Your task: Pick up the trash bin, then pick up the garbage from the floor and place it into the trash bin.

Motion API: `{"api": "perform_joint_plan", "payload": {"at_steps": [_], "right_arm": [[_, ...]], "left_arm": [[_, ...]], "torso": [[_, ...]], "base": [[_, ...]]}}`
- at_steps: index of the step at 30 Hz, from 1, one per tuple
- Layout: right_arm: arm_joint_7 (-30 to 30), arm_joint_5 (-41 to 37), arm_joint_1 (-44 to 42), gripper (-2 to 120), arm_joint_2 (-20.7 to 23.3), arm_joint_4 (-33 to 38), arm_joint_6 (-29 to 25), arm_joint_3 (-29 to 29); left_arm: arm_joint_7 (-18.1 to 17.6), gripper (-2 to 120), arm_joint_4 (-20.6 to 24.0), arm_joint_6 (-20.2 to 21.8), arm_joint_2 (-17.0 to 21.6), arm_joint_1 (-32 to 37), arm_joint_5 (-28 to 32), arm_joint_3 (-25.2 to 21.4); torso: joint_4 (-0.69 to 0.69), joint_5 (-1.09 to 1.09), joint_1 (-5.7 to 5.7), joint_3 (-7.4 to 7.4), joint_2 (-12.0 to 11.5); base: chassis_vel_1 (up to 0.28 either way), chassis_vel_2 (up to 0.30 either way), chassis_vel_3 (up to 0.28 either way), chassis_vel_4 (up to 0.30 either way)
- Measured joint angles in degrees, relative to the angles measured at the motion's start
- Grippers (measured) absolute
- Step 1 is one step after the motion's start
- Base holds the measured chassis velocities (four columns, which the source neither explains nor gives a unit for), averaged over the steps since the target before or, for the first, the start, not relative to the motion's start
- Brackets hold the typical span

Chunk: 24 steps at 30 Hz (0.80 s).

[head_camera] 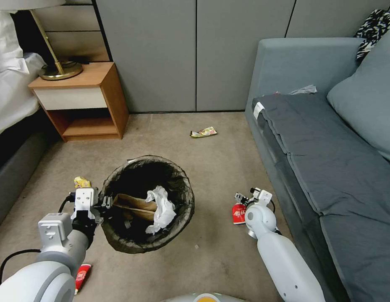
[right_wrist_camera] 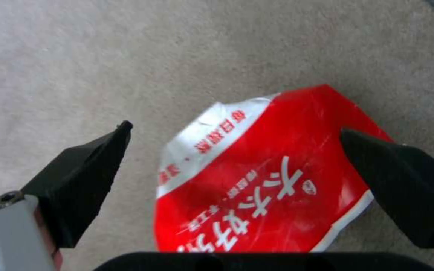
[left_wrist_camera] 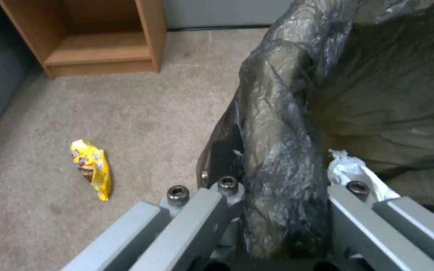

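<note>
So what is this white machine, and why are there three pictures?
It's a robot with two arms, tidying a room. The big picture comes from a camera on its head, looking down at the carpet. The other two come from small cameras on its wrists.

Its left gripper pinches the rim of the bin, a bucket lined with a dark bag. Inside lie a brown paper bag and a white tissue.

Its right gripper hangs open over a red wrapper on the floor, one finger on each side, not squeezing it.

More litter lies on the carpet: a yellow wrapper beside the bin, another wrapper farther off, and a red one near the left arm.
</note>
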<state>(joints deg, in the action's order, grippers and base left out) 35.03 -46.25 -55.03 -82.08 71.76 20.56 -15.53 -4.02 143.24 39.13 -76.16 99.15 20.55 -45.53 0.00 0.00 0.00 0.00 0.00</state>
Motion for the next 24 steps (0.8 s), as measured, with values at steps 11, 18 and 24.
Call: {"api": "perform_joint_plan", "payload": {"at_steps": [11,18,24], "right_arm": [[-0.88,1.45,1.86,100,-1.33,-5.89,-1.13,-0.49],[-1.51,1.82,2.85,100,-2.11,-8.21,-1.51,-0.67],[-2.07,2.05,3.06,91,-2.68,-9.17,-2.05,-0.78]], "left_arm": [[0.02,1,0.0,-0.01,0.19,0.29,-0.01,-0.04],[0.06,1,0.0,-0.01,0.23,0.22,-0.06,0.26],[0.08,1,0.0,-0.03,0.29,0.09,-0.07,0.13]], "torso": [[0.0,0.0,0.0,0.0,0.0],[0.0,0.0,0.0,0.0,0.0],[0.0,0.0,0.0,0.0,0.0]], "base": [[0.0,0.0,0.0,0.0],[0.0,0.0,0.0,0.0],[0.0,0.0,0.0,0.0]]}}
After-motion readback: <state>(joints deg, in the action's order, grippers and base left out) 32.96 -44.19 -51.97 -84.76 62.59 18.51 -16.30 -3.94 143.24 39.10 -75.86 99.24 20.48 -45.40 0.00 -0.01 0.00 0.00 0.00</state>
